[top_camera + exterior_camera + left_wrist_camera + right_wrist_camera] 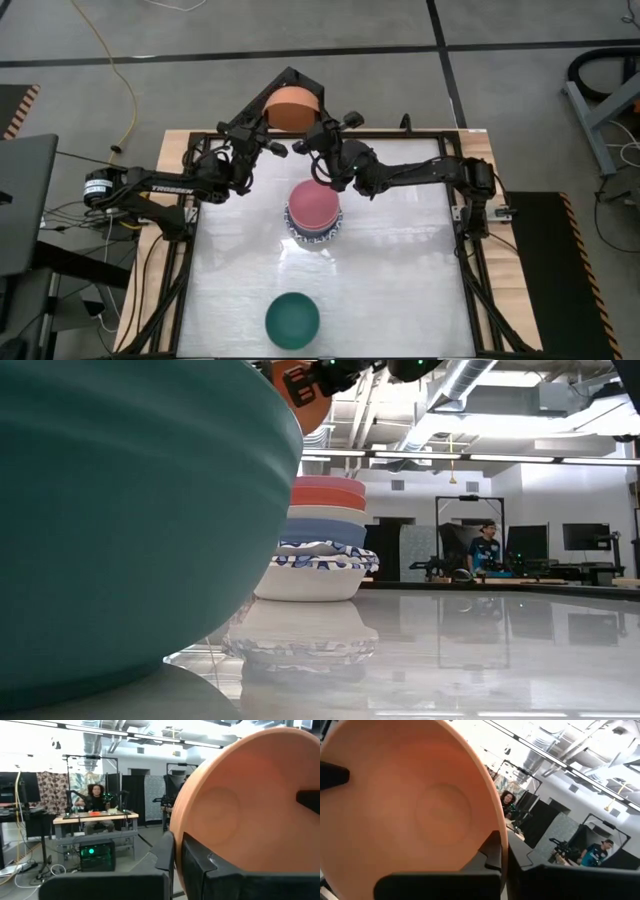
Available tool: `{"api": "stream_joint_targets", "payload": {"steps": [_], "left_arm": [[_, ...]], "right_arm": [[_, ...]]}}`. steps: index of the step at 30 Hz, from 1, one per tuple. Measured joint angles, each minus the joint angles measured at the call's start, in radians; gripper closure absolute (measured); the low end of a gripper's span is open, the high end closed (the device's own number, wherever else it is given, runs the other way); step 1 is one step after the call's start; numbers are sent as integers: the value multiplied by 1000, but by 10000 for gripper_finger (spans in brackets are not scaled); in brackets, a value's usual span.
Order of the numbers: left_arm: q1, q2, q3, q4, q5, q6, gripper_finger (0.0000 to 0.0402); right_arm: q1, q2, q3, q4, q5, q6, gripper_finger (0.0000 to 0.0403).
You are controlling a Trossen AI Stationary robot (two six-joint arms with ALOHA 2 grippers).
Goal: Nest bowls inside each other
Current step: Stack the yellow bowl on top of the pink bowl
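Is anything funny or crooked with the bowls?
The orange bowl is up in the air, tipped on edge, pinched by the left gripper and right gripper. The green bowl sits apart from the stack.

Both arms reaching in toward the worktop's far edge, raised above it. Left gripper [270,118] clamped on the orange bowl's [293,107] rim; right gripper [318,122] clamped on the opposite rim, wrists angled toward each other.
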Motion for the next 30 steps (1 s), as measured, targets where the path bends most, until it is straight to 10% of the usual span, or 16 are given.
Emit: {"api": "stream_joint_targets", "payload": {"steps": [22,30], "left_arm": [[-61,-73,1,-221,-28,152,197],[-75,-234,1,-484,11,67,183]], "right_arm": [[-1,-19,8,-148,114,14,396],[-50,-122,9,-398,117,149,396]]}}
